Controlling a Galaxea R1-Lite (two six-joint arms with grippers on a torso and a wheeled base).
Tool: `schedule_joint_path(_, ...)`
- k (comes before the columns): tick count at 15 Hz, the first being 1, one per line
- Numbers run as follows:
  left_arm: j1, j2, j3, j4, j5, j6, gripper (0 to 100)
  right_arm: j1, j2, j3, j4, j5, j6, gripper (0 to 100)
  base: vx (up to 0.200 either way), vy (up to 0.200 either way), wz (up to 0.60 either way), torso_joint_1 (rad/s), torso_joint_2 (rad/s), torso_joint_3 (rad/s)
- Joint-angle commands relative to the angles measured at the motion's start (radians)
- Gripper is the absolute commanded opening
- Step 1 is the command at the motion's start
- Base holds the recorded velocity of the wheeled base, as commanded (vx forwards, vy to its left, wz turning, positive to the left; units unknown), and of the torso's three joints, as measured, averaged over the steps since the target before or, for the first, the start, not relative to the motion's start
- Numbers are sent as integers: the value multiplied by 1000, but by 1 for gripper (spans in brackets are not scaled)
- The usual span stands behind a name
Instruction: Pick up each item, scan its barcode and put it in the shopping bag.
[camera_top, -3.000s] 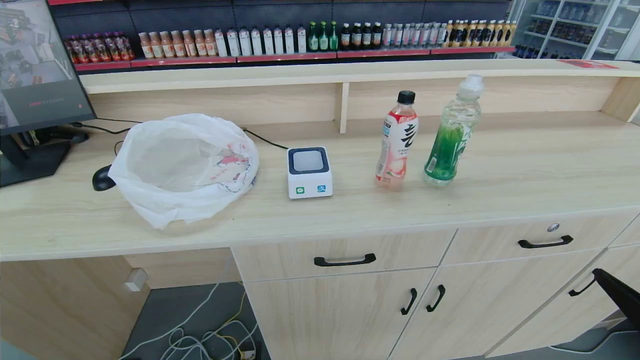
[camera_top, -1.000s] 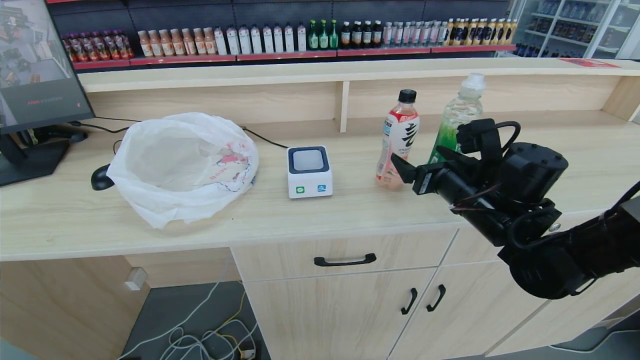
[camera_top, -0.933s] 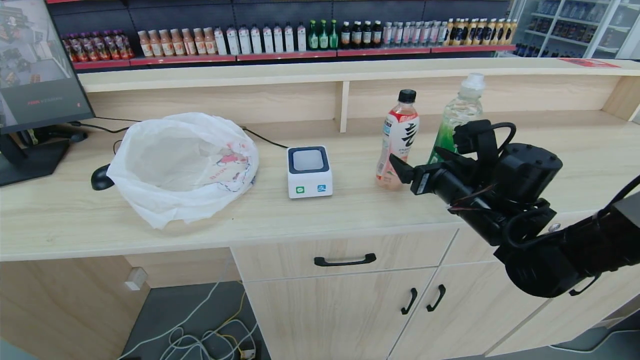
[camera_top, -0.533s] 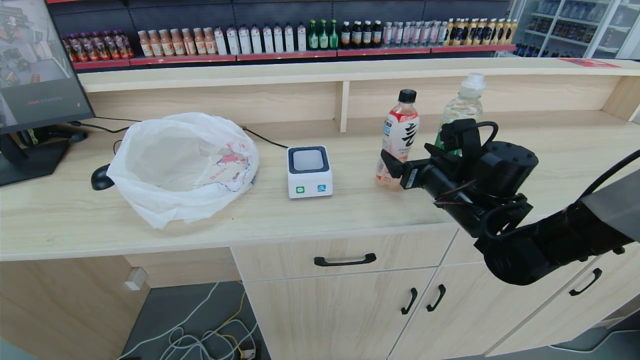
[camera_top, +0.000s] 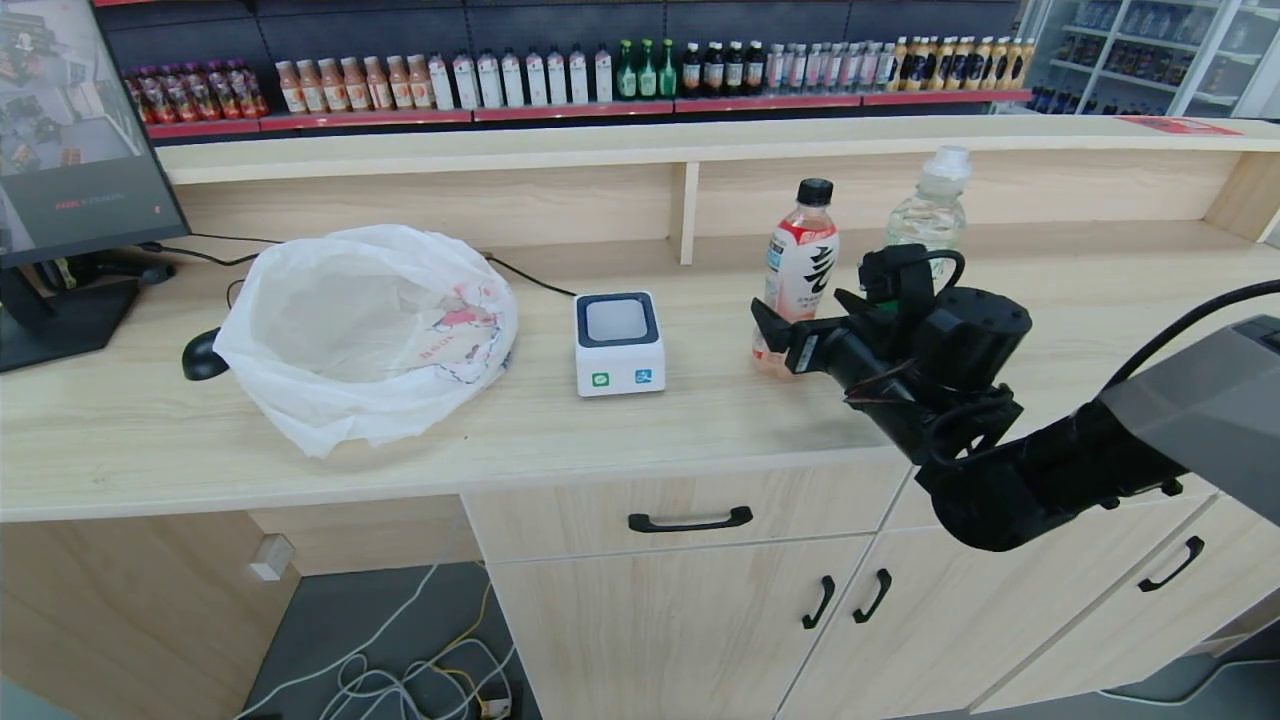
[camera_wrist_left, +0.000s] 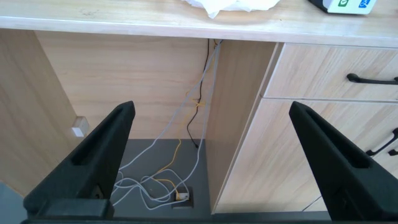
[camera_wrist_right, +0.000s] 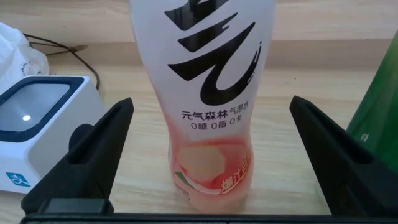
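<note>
Pink peach-drink bottle (camera_top: 797, 275): upright on the table (camera_top: 600, 430), black cap on, to the right of the scanner (camera_top: 618, 343). Green bottle (camera_top: 928, 215): upright just beside it on the right with a small gap between them, white cap; its lower half is hidden behind the right arm in the head view.

Right end effector (camera_top: 808, 318): jaws wide, nothing gripped, level with the pink bottle's lower half and pointed at it from the near side. In the right wrist view the bottle sits centred in the gap and both fingers (camera_wrist_right: 93, 155) are clear of it. Can't tell if the tips are alongside the bottle or just short of it.

Left end effector (camera_wrist_left: 211, 109): jaws wide, empty, a little above table height, facing the open bay under the table with cables (camera_wrist_left: 161, 180) on the floor.

Shopping bag (camera_top: 365, 330): white plastic, mouth open, on the table left of the scanner, well apart from both bottles. The scanner is a white box with its window facing up, between bag and pink bottle.

Black mouse (camera_top: 205, 357) is just beside the bag's left side, and a monitor (camera_top: 70, 130) stands at the table's far left.
</note>
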Motion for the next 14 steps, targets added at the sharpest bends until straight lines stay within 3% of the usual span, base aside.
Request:
schedule_joint_path(1,0,0,0,0,-1,-1,100,-7,24,-22,0,0,1,100,0,0,0,0,0,0)
schedule_joint_path(8,0,0,0,0,-1,-1,100,-25,93,-139,12,3,2,100,0,0,0,0,0,0)
schedule_joint_path(14,0,0,0,0,-1,-1,100,-28,110,-257,126,7,4,100,0,0,0,0,0,0)
